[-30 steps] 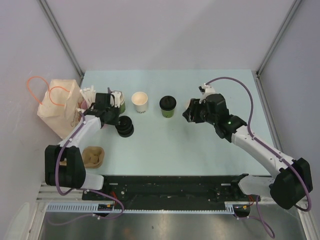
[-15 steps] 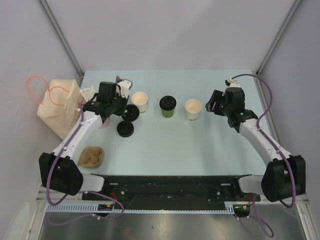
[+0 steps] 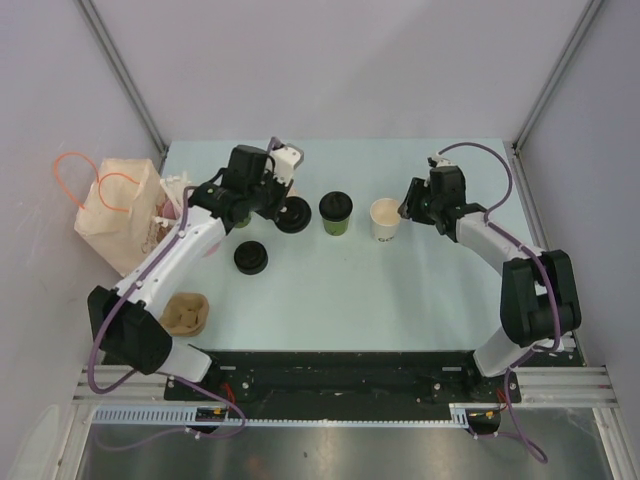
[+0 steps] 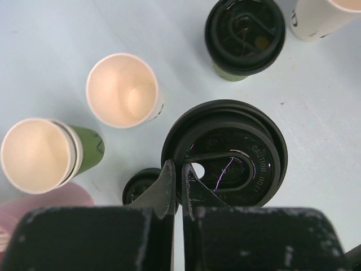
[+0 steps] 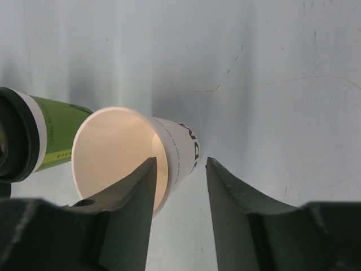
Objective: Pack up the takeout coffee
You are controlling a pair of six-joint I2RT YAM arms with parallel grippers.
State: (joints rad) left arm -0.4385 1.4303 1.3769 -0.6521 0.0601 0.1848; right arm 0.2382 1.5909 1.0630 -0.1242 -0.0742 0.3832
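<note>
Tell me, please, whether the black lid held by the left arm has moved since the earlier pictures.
Yes. The black lid, pinched in the left gripper, has moved rightward, closer to the lidded green cup, which stayed put.

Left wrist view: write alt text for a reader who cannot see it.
The left claw is shut on the rim of a black lid, held above the pale table. Below it stand an open white cup, an open green cup and a lidded green cup, with a second black lid lying on the table.
</note>
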